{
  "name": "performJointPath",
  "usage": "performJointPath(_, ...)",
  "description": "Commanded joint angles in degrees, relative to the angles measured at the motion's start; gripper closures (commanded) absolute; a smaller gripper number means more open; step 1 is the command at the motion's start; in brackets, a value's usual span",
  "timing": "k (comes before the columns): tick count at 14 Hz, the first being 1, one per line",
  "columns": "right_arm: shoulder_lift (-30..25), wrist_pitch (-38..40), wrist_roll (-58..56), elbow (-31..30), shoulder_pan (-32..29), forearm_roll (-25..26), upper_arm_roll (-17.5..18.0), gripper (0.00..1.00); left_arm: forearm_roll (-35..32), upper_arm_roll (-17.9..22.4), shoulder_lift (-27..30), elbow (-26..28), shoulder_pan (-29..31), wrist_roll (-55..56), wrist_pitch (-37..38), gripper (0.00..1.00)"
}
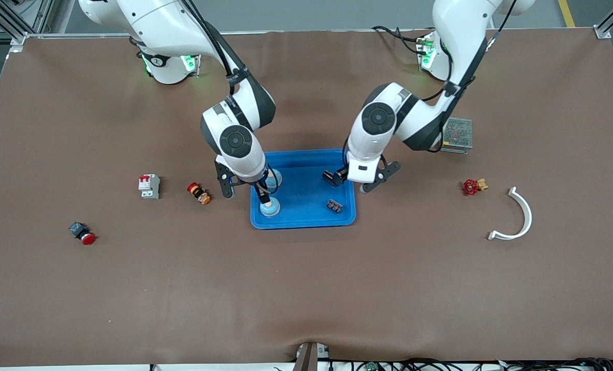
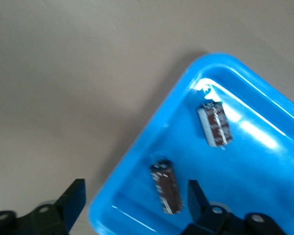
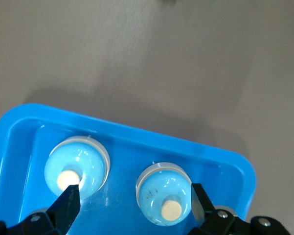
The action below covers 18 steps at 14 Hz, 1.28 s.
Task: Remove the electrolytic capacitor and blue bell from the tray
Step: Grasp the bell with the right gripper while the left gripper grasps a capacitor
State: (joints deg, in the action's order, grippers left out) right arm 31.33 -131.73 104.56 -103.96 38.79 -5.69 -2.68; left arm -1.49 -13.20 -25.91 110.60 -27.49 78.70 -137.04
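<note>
- Table (image 1: 306, 288) under brown cover carried everything, with both arm bases along its farther edge.
- Blue tray (image 1: 306, 221) sat at the middle of the table, holding two bells and two capacitors.
- Right gripper (image 1: 263, 196) hung over the tray's end toward the right arm, fingers spread wide and holding nothing; in the right wrist view one light blue bell (image 3: 164, 193) lay between the fingertips and a second bell (image 3: 77, 168) just beside it.
- Left gripper (image 1: 350, 183) hung over the tray's other end, jaws wide apart and empty.
- Capacitors lay on the tray floor near that edge: one capacitor (image 2: 166, 186) between the left fingers, a second capacitor (image 2: 215, 124) close by in the corner, the two apart.
- White curved piece (image 1: 517, 216), grey breaker (image 1: 149, 186) and red valve (image 1: 471, 186) lay on the table outside the tray.
</note>
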Motion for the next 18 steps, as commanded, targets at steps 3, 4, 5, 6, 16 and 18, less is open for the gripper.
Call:
performJointPath(3, 3.8, -3.3, 2.0, 1.3, 2.3, -0.8, -0.7, 0.0, -1.1, 0.5, -6.3, -6.2, -3.5, 8.7, -1.0, 0.16)
performJointPath(4, 4.1, -3.6, 2.1, 1.2, 2.6, -0.8, -0.6, 0.0, -1.1, 0.5, -7.0, -6.7, -4.1, 9.9, -1.0, 0.18)
performJointPath(5, 4.4, -3.8, 2.2, 1.2, 2.9, -0.8, -0.6, 0.0, -1.1, 0.5, -7.6, -6.7, -4.6, 10.5, -1.0, 0.2)
performJointPath(6, 4.4, -3.8, 2.2, 1.1, 3.1, -0.8, -0.6, 0.0, -1.1, 0.5, -7.9, -6.7, -4.6, 10.9, -1.0, 0.21)
performJointPath(16, 3.9, -3.9, 1.5, -2.3, 4.6, -0.2, -0.7, 0.0, -1.1, 0.7, -12.2, -7.9, -4.7, 17.4, -2.4, 0.5)
performJointPath(18, 3.7, -3.7, 1.4, -2.5, 4.6, -0.1, -0.7, 0.0, -1.1, 0.7, -13.2, -8.9, -4.6, 17.3, -2.4, 0.63)
